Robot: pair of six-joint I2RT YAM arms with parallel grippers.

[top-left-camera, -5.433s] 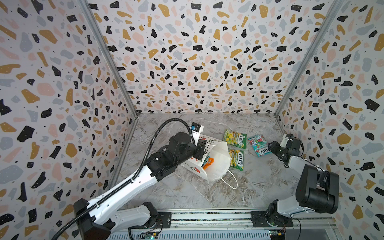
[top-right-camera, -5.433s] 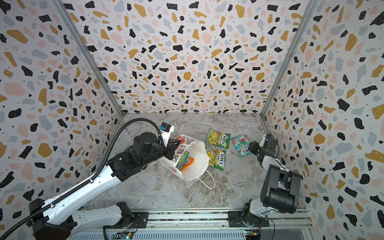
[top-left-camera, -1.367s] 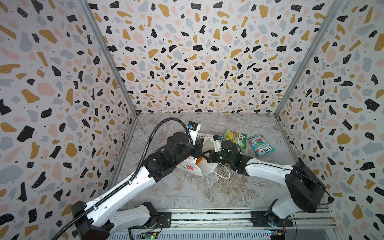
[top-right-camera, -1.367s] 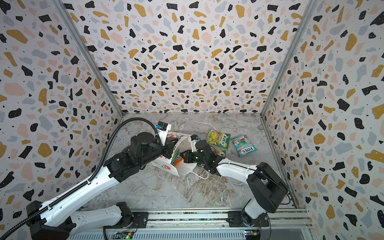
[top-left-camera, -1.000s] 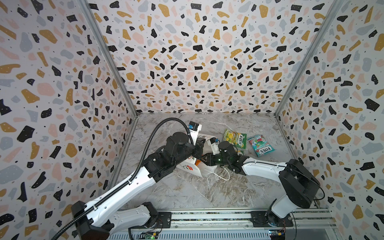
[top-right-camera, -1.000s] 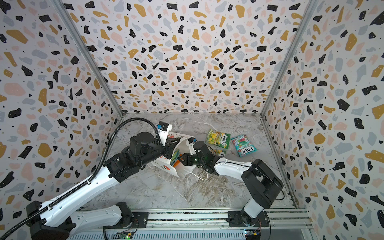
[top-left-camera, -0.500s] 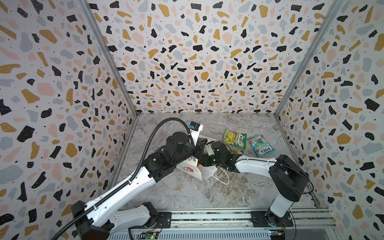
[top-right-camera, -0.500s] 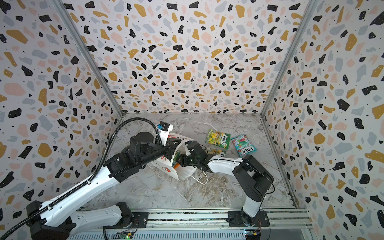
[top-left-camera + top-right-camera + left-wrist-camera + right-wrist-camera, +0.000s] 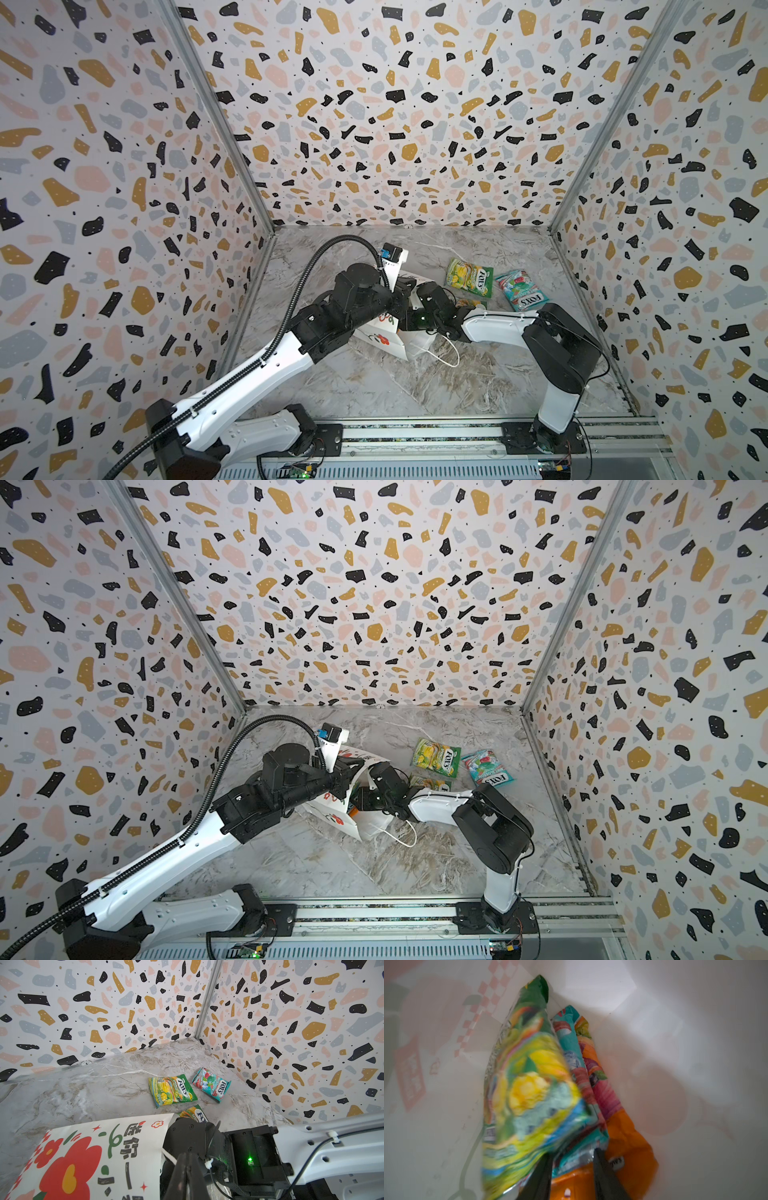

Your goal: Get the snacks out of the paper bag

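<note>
Teal packet (image 9: 566, 1043) is being straddled by the parted right tool (image 9: 572, 1154), best closed squarely; paper bag (image 9: 83, 1147) is being clamped by the left tool (image 9: 187, 1156).

Right hand (image 9: 573, 1154) fills paper bag (image 9: 384, 338) mouth, packets (image 9: 529, 1084) crowd inside, near tabletop (image 9: 395, 386) bare

The walls (image 9: 374, 124) were white terrazzo, flecked black, ochre, pink and grey-blue. The table (image 9: 374, 382) was grey-beige marble with pale veins. The bag (image 9: 87, 1132) was white, printed with red flowers, green strokes and black characters. The green-yellow packet (image 9: 171, 1091) and the teal-red packet (image 9: 211, 1086) bore white labels. The orange-pink packet (image 9: 612, 1115) shaded from orange into pink. The arms (image 9: 249, 374) were white with black joints.
</note>
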